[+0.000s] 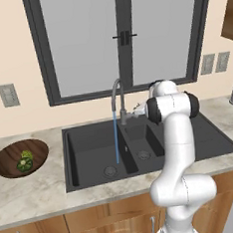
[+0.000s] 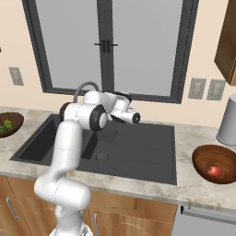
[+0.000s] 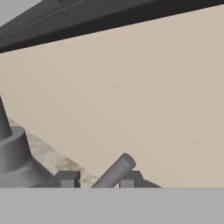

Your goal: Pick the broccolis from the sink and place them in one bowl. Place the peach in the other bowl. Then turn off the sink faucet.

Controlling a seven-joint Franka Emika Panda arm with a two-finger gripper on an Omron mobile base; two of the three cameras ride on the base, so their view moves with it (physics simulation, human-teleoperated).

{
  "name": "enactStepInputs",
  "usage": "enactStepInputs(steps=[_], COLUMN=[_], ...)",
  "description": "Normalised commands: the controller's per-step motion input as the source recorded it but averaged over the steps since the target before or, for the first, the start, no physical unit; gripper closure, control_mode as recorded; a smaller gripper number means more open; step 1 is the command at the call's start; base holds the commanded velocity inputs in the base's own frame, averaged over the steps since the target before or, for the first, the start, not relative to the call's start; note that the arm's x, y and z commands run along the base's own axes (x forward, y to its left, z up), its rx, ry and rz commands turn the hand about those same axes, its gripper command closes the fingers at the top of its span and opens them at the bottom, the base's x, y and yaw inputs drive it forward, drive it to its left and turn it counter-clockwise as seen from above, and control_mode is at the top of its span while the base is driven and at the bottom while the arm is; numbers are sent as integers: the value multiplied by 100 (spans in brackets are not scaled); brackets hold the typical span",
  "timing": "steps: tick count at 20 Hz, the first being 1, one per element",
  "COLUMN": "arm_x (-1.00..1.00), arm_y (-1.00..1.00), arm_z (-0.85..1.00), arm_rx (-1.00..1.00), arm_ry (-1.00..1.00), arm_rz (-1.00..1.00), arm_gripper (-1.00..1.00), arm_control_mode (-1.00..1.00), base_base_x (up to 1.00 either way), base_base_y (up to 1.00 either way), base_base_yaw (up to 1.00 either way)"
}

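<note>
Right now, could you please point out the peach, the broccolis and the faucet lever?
peach (image 2: 213,171): right base view, its middle.
broccolis (image 1: 25,161): left base view, between the florets.
faucet lever (image 3: 114,171): hand view, mid-shaft.

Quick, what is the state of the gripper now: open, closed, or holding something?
Gripper: closing around the faucet lever handle, which sits between its fingertips; a firm grip cannot be told yet.

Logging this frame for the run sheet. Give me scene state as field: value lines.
broccolis: both in left wooden bowl, florets at
peach: in right wooden bowl
sink: black, no produce seen inside
water: running, blue stream
faucet lever: between the fingertips
gripper: jaws narrow around the lever, contact unclear
</note>
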Motion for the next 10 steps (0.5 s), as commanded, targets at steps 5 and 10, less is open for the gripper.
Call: enactStepInputs(steps=[5, 10], arm_x=[0, 0], arm_y=[0, 0], arm_z=[0, 0], arm_rx=[0, 0], arm_ry=[0, 1], arm_rz=[1, 0], arm_gripper=[100, 100], arm_control_mode=[-100, -100], base_base_x=[0, 0], base_base_y=[0, 0], base_base_yaw=[0, 0])
